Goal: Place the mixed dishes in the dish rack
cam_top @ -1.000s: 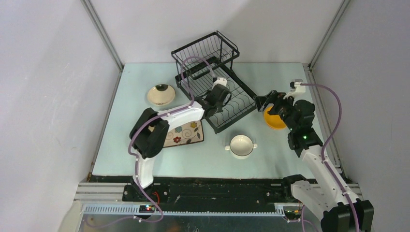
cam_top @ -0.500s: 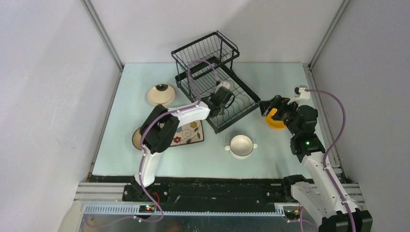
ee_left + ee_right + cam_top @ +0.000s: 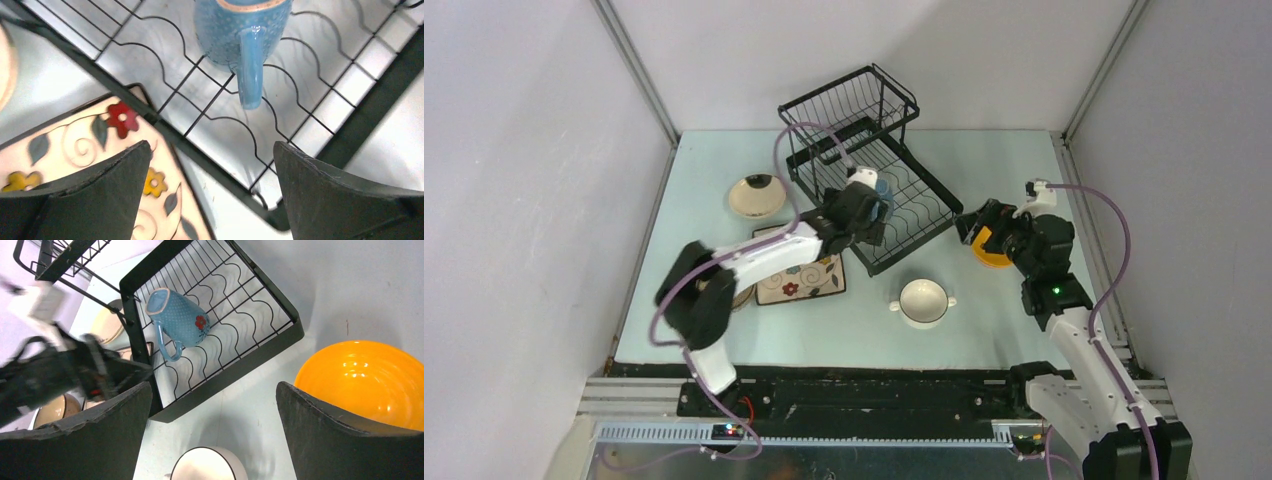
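The blue mug (image 3: 240, 30) stands upside down on the wavy wires of the dish rack's lower tray (image 3: 300, 145), handle towards my left gripper (image 3: 210, 150). That gripper is open and empty, just short of the mug and above the tray's near edge. In the top view the mug (image 3: 883, 188) shows beside the left gripper (image 3: 871, 212). My right gripper (image 3: 214, 390) is open and empty, hovering between the yellow bowl (image 3: 370, 380) and the tray. The white two-handled cup (image 3: 922, 301) stands below it. The square floral plate (image 3: 799, 280) lies left of the rack (image 3: 854, 110).
A round cream dish (image 3: 758, 196) sits left of the rack. A brown bowl (image 3: 52, 410) lies beside the floral plate, mostly hidden under the left arm from above. The rack's raised basket (image 3: 849, 100) stands at the back. Grey walls close in both sides.
My left gripper has opened and let go of the blue mug, which now rests on the lower tray. The left arm swung back to the left. The right arm barely moved.
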Controlling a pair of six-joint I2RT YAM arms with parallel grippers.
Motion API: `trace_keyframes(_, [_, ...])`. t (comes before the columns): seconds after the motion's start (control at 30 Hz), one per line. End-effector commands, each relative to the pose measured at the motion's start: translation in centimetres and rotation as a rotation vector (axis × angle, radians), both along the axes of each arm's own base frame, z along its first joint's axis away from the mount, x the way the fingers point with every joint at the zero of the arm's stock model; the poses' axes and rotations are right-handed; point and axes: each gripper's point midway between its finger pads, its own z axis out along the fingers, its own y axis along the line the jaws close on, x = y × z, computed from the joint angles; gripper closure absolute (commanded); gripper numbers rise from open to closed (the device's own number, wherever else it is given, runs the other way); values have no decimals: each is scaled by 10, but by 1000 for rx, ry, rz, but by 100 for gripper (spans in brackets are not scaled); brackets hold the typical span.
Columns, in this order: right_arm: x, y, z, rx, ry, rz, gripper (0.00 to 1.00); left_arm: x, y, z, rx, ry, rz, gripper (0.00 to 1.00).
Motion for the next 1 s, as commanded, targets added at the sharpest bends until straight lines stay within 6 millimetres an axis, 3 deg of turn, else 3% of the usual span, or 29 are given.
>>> trace_keyframes(0.0, [2, 1, -3, 17, 16, 1, 4, -12, 13, 84, -124, -162, -18, 0])
trace_keyframes(0.1, [4, 6, -8, 37, 38, 10, 6, -27, 32, 88, -114, -160, -2, 0])
trace_keyframes(0.13, [6, 9, -11, 46, 48, 16, 7, -31, 37, 100, -132, -180, 6, 0])
trace_keyframes(0.17, [7, 13, -9, 52, 42, 25, 8, -37, 43, 94, -131, -168, 15, 0])
trace_keyframes(0.2, [8, 19, -9, 64, 42, 33, 9, -41, 48, 104, -158, -186, 24, 0])
trace_keyframes(0.37, [16, 46, -4, 82, 7, 27, 12, -59, 80, 90, -268, -148, 133, 1])
trace_keyframes(0.4, [16, 58, -3, 80, -4, 45, 12, -60, 86, 98, -302, -168, 151, 1])
trace_keyframes(0.47, [19, 73, -1, 69, -16, 57, 13, -67, 106, 85, -314, -171, 210, 1])
trace_keyframes(0.5, [23, 73, -1, 66, -17, 30, 13, -70, 113, 92, -342, -193, 233, 1])
trace_keyframes(0.53, [27, 83, -3, 63, -1, 39, 13, -73, 125, 82, -331, -197, 265, 1])
trace_keyframes(0.57, [30, 86, -5, 66, 11, 31, 13, -76, 133, 91, -364, -227, 291, 1])
trace_keyframes(0.6, [35, 95, -6, 63, 27, 45, 14, -81, 142, 80, -364, -219, 317, 1])
trace_keyframes(0.63, [39, 101, -16, 60, 60, 53, 14, -85, 148, 88, -405, -245, 328, 0])
trace_keyframes(0.67, [42, 108, -10, 71, 54, 63, 14, -89, 155, 77, -410, -239, 349, 0])
trace_keyframes(0.7, [46, 113, -19, 79, 85, 56, 14, -93, 160, 83, -439, -267, 358, 1])
trace_keyframes(0.8, [56, 130, -20, 135, 89, 64, 16, -103, 173, 75, -457, -290, 384, 1])
trace_keyframes(0.83, [60, 135, -29, 148, 119, 58, 17, -105, 177, 79, -469, -306, 390, 1])
trace_keyframes(0.87, [65, 140, -24, 163, 109, 60, 18, -107, 180, 76, -465, -301, 398, 1])
trace_keyframes(0.9, [69, 145, -35, 158, 134, 59, 19, -109, 182, 79, -470, -311, 406, 1])
trace_keyframes(0.97, [81, 157, -31, 159, 126, 64, 21, -112, 185, 78, -478, -309, 417, 1])
